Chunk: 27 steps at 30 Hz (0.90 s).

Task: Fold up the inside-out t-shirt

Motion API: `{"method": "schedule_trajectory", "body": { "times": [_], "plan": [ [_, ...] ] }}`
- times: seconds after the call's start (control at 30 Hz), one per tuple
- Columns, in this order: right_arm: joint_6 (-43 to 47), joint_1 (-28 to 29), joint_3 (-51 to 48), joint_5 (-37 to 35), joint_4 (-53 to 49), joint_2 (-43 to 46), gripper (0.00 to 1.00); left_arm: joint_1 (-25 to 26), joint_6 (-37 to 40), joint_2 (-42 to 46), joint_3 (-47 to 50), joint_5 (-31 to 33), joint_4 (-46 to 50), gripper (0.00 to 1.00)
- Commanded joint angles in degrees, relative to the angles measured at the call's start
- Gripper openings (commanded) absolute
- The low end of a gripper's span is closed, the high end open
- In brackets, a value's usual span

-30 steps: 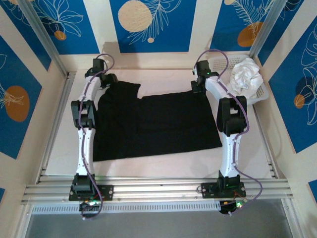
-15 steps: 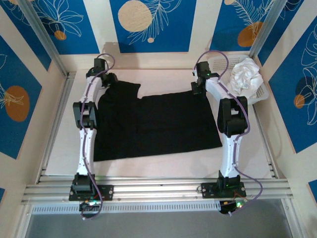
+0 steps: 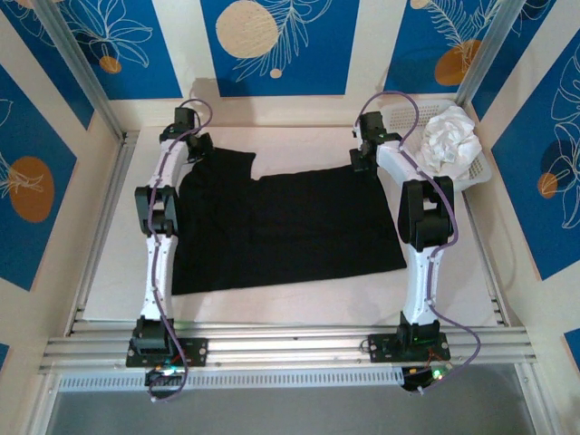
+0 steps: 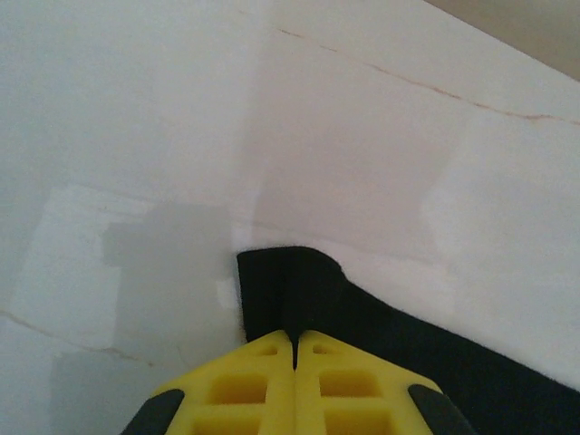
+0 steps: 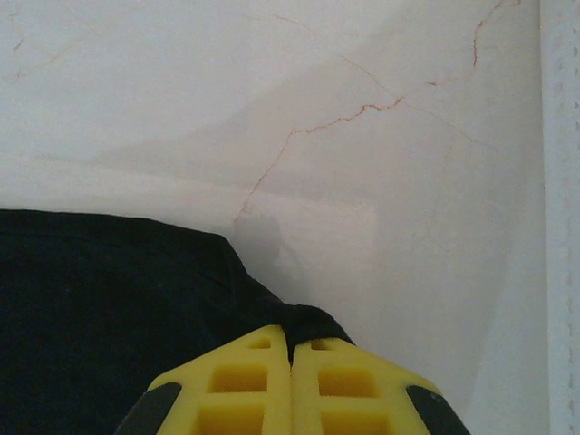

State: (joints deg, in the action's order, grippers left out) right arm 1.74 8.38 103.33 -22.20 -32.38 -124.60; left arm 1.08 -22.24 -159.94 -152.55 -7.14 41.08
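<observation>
The inside-out t-shirt [image 3: 290, 227] lies spread flat on the white worktop [image 3: 109, 263] between the two arms. One section reaches toward the far left corner.

Left gripper [image 4: 294, 337]: positioned at the far left end of the garment. In the left wrist view the yellow jaws are pressed together, with only a thin seam visible between them. A rounded black corner of the cloth projects just beyond the tips, and a raised crease in it runs straight into that seam. The jaws pinch this corner.

Right gripper [image 5: 290, 333]: positioned at the far right corner of the garment. In the right wrist view the jaws are likewise pressed together. The black edge curves in from the left and bunches up at the tips, where it is pinched. Bare worktop lies beyond and to the right of the tips.

A white cloth garment [image 3: 450, 136] sits crumpled in a basket [image 3: 480, 168] at the far right, apart from the t-shirt.
</observation>
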Motion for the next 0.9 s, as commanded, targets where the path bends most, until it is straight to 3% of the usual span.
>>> {"method": "schedule_trajectory", "body": {
  "times": [0.0, 0.17, 0.47, 0.73, 0.87],
  "plan": [
    [-1.3, -1.0, -0.5, 2.2, 1.6, 3.5, 0.0, -0.4, 0.0, 2.2, -1.1, 1.4, -1.5, 0.0],
    [-0.2, -2.5, -1.4, 4.1, 3.6, 4.6, 0.0, -0.9, 0.5, 12.1, 6.7, -1.1, -6.5, 0.0],
    [2.8, -4.4, -14.0, 6.0, 11.8, 13.2, 0.0, -0.9, -3.5, 45.4, 53.9, -3.3, -29.6, 0.0],
    [0.3, -4.7, -28.2, 6.5, 16.9, 23.5, 0.0, -0.8, -11.3, 72.7, 87.7, -5.4, -42.1, 0.0],
    [-2.9, -4.6, -34.4, 6.3, 16.8, 28.3, 0.0, -0.7, -13.9, 84.5, 100.3, -4.4, -42.6, 0.0]
  ]
}}
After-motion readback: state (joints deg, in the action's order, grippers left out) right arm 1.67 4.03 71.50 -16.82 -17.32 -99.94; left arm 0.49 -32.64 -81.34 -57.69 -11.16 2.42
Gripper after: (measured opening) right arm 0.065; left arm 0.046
